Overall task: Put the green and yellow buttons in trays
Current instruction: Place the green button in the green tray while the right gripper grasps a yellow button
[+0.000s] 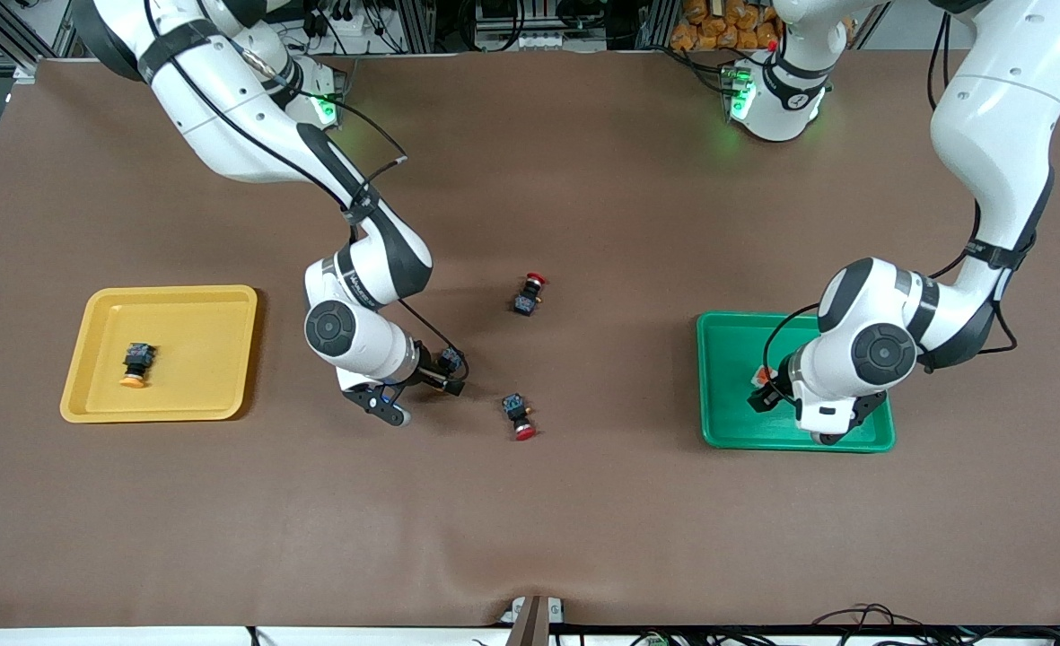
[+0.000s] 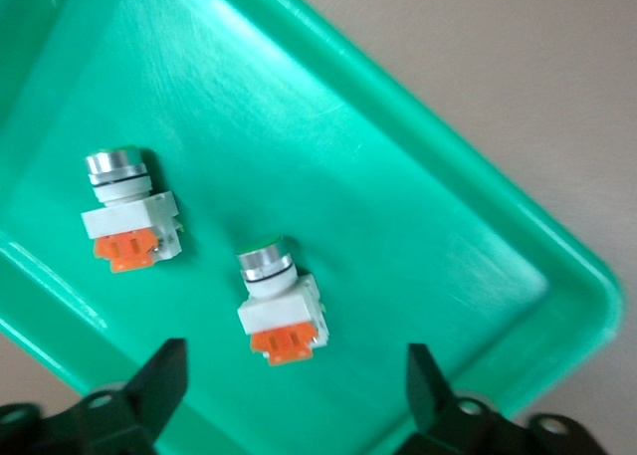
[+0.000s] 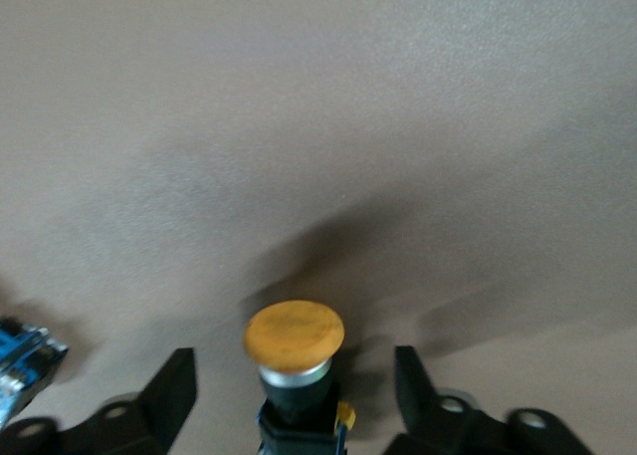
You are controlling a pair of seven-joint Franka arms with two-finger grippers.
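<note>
Overall: three of the four buttons appear to be in trays, one is still on the table
Green tray [image 1: 718,431]: sits at the left arm's end of the table; the left wrist view shows two white-bodied buttons [image 2: 282,308] [image 2: 126,210] lying on its floor, well apart from each other, each with an orange patch and a silvery end
Left gripper [image 2: 296,395]: hangs over the green tray with its fingers spread wide and nothing between them; one white button lies on the tray floor below the gap, not gripped
Yellow tray [image 1: 224,309]: sits at the right arm's end of the table; one dark-bodied button with an orange-yellow cap [image 1: 136,364] lies inside
Right gripper [image 3: 295,400]: low over the bare table, between the yellow tray and the red-capped buttons; its fingers stand apart on either side of the last yellow-capped button [image 3: 296,360], without visibly touching it
Left to do: likely grasp that button and carry it to the yellow tray
Not part of the job: two red-capped buttons [image 1: 528,292] [image 1: 520,416] lie on the table between the trays
</note>
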